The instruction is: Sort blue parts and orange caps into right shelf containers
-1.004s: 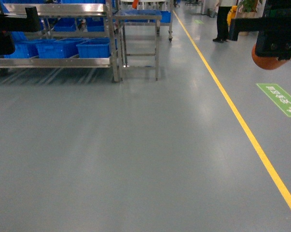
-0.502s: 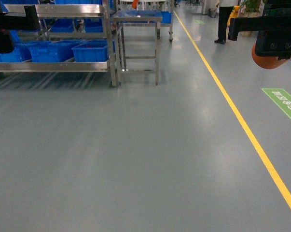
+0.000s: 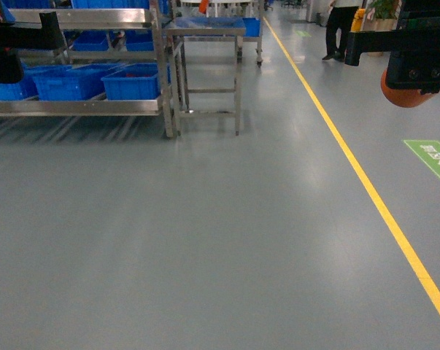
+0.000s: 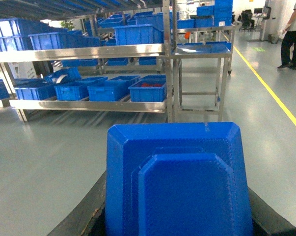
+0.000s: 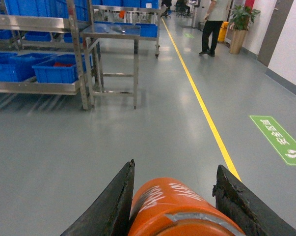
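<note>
My left gripper is shut on a blue part, a flat blue plastic piece with cut corners that fills the lower left wrist view. In the head view the left gripper shows only as a dark shape at the top left. My right gripper is shut on an orange cap with white print on its side. The same orange cap hangs below the right gripper at the top right of the head view. Deep blue crates stand on the steel shelf's upper level, far ahead of both grippers.
A steel shelf rack with shallow blue bins stands at the far left. A small steel table stands beside it. A yellow floor line runs on the right, with a green floor sign. A person stands far down the aisle.
The shelf rack, table and floor sign have slid lower in the head view and spread towards its edges, so the base has rolled forward. Both grippers keep their hold.
</note>
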Controlling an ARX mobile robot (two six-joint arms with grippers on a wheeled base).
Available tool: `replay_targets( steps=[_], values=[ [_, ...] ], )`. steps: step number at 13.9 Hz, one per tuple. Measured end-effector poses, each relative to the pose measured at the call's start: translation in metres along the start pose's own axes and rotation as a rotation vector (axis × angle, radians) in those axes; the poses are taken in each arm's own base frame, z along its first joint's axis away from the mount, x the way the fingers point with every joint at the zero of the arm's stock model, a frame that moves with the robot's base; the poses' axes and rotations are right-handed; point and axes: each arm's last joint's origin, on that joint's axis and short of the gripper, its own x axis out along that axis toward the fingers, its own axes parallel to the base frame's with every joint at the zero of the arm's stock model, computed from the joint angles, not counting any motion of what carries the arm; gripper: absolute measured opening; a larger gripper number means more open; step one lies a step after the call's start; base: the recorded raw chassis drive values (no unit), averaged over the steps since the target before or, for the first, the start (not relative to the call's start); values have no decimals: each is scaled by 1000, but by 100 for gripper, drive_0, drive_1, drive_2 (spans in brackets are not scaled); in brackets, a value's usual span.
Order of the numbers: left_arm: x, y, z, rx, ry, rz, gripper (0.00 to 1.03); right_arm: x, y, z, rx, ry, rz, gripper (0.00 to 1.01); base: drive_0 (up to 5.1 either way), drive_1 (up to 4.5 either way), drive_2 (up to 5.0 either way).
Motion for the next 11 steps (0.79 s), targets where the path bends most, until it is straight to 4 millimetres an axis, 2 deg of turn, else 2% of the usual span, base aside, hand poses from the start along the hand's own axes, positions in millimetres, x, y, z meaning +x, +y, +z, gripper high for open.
replay_targets(
  steps=[11],
  values=[
    [0, 0, -1, 4, 5, -1, 44, 0, 0, -1, -2, 2, 1, 44, 0, 433, -434]
  ],
)
